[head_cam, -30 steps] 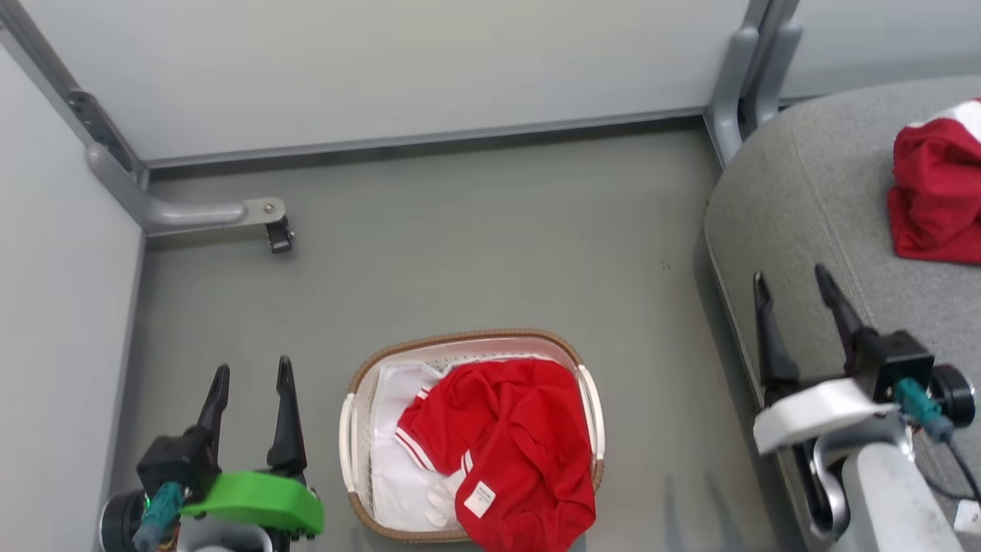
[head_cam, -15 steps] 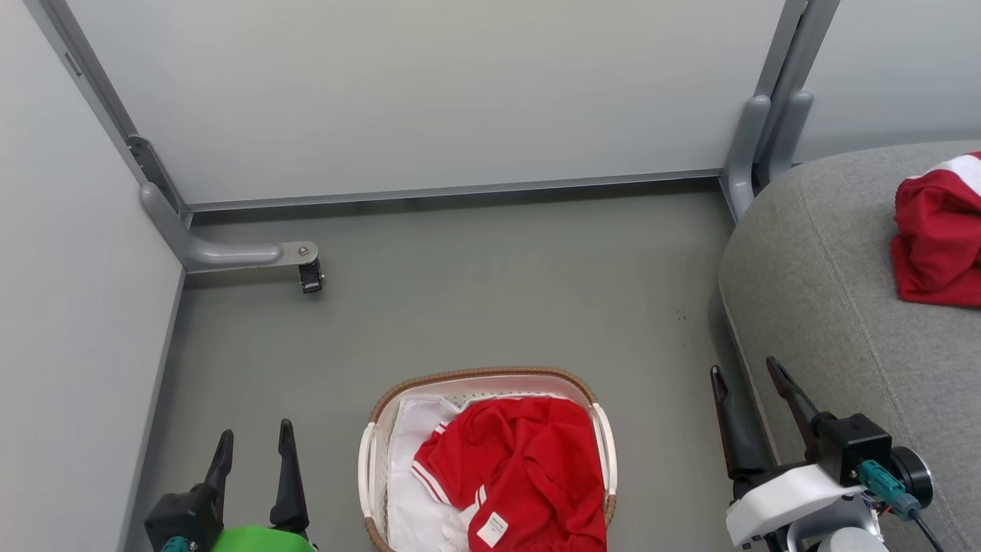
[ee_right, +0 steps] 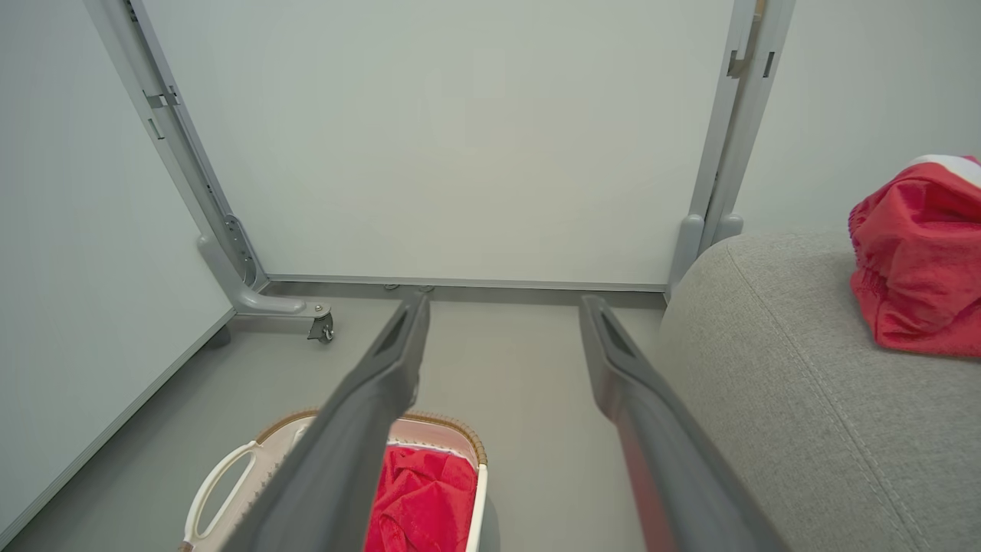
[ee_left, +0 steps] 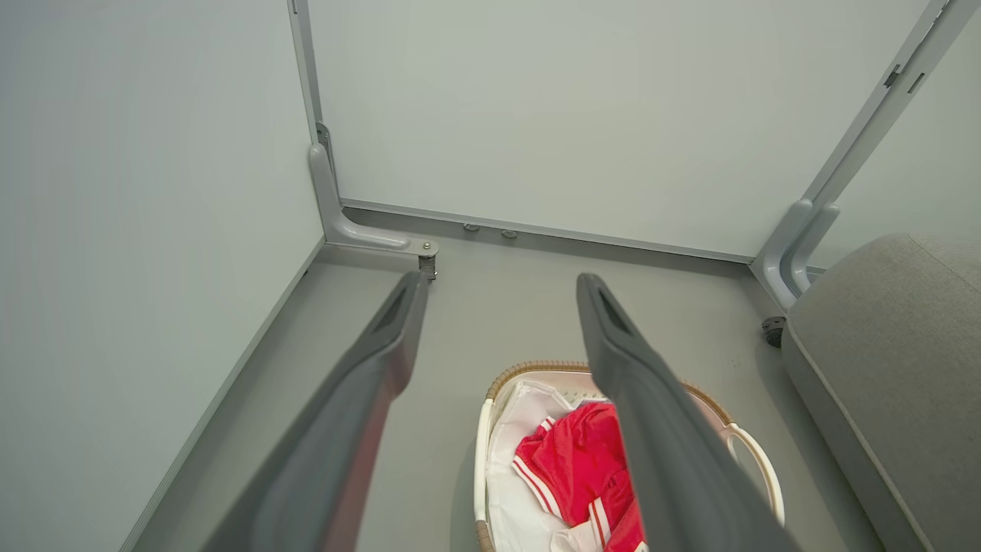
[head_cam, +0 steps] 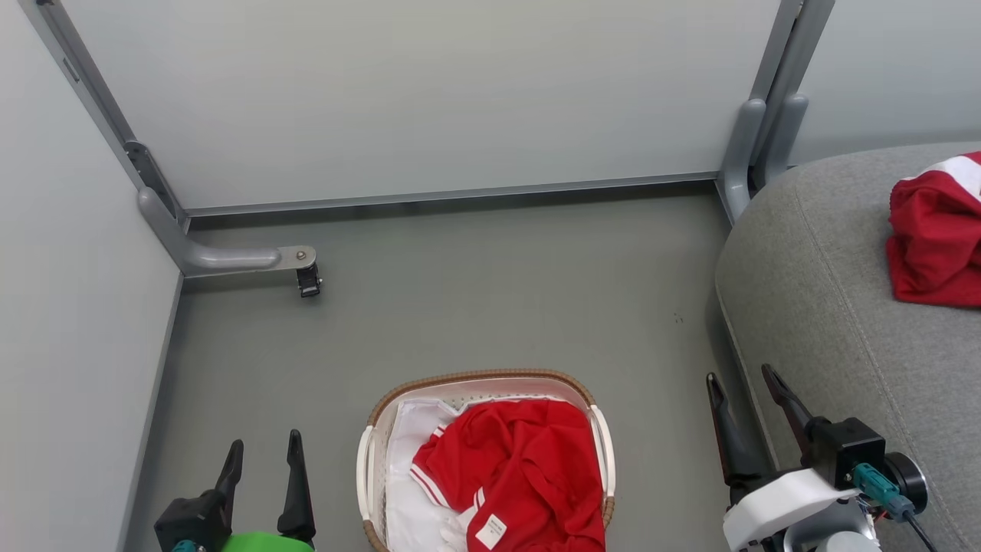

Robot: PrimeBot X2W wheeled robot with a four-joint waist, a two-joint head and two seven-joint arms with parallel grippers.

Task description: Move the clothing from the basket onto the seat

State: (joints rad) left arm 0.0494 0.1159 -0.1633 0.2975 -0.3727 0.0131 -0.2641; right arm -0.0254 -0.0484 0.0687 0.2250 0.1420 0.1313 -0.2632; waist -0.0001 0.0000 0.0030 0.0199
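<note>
The white basket [head_cam: 483, 381] with a brown woven rim stands on the floor at the bottom centre. Red clothing [head_cam: 521, 468] with white stripes and a small label lies bunched in it over the white liner. A second red garment [head_cam: 931, 230] rests on the grey seat [head_cam: 828, 291] at the right. My left gripper [head_cam: 264, 448] is open and empty, left of the basket. My right gripper [head_cam: 743, 379] is open and empty between the basket and the seat's edge. The left wrist view has the basket [ee_left: 490, 399] and clothing [ee_left: 575, 468] below its fingers; the right wrist view shows the garment [ee_right: 916, 261] on the seat [ee_right: 766, 368].
Pale partition walls enclose the grey floor at the back and left. A metal foot with a caster [head_cam: 309, 280] juts out at the left wall, and a grey post [head_cam: 747, 138] stands by the seat's far corner. Bare floor lies beyond the basket.
The head camera has tilted up, so the whole picture shifted down. Both grippers sit lower in it and stay open. The clothing lies as before.
</note>
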